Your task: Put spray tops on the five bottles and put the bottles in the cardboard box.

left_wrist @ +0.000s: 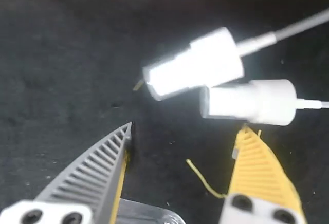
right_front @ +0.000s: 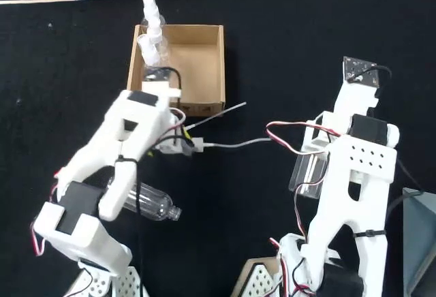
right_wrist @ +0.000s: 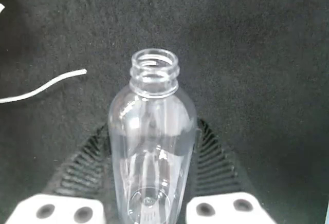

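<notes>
Because the bottle (right_wrist: 153, 131) is empty, thin-walled clear plastic, expect it to be very light, smooth and easily dented. Too much clamping force will likely buckle the wall; too little lets it slip or turn while a top is screwed on. Take hold on the body, below the shoulder, and leave the threaded neck (right_wrist: 154, 72) free. The right jaws are pinching this bottle across its body, one ribbed finger on each side, with the open neck pointing away from the wrist. In the high view the bottle (right_front: 308, 169) sits in front of the right arm (right_front: 354, 174), well apart from the cardboard box (right_front: 221, 65). Whether it rests on the bench (right_front: 306, 31) cannot be told.

The spray tops (left_wrist: 195, 64) are white, rigid, small and light. Each trails a thin flexible dip tube (left_wrist: 303, 23) that is likely to bend and snag. The cylindrical collar is judged the best grip point, not the tube. Two tops lie side by side on the bench, near the box wall. The left jaws are spread wide and hold nothing, with a tip on either side just short of the tops.

A second uncapped bottle (right_front: 151, 205) lies on its side under the left arm (right_front: 116, 154). Capped bottles (right_front: 154, 38) stand at the far corner of the box.
</notes>
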You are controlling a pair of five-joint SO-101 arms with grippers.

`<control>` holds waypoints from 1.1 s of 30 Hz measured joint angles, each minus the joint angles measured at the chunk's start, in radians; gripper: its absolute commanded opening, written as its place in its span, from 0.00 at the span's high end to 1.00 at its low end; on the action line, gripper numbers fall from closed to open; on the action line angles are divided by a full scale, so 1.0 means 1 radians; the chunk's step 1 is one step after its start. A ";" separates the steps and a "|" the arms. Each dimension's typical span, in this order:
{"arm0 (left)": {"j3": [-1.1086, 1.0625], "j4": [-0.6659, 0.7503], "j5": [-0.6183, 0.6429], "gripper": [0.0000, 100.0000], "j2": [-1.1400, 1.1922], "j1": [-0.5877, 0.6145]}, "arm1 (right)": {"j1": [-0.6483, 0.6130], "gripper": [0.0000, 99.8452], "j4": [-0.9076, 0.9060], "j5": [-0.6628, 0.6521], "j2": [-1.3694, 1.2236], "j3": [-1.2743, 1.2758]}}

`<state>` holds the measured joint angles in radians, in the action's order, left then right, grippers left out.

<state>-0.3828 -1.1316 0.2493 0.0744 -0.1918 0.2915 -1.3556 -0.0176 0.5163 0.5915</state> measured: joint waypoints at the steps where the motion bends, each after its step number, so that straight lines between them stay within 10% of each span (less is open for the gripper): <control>1: 0.011 -0.009 0.000 0.71 0.000 0.012 | 0.000 0.99 0.000 0.000 0.000 0.000; 11: 0.051 -0.066 0.011 0.71 0.000 0.061 | 0.000 0.99 0.000 0.000 0.000 0.000; 33: 0.196 -0.230 0.563 0.71 0.000 -0.032 | 0.000 0.99 0.000 0.000 0.000 0.000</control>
<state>-0.1864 -1.3617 0.8124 0.0744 -0.2240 0.2915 -1.3556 -0.0176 0.5163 0.5915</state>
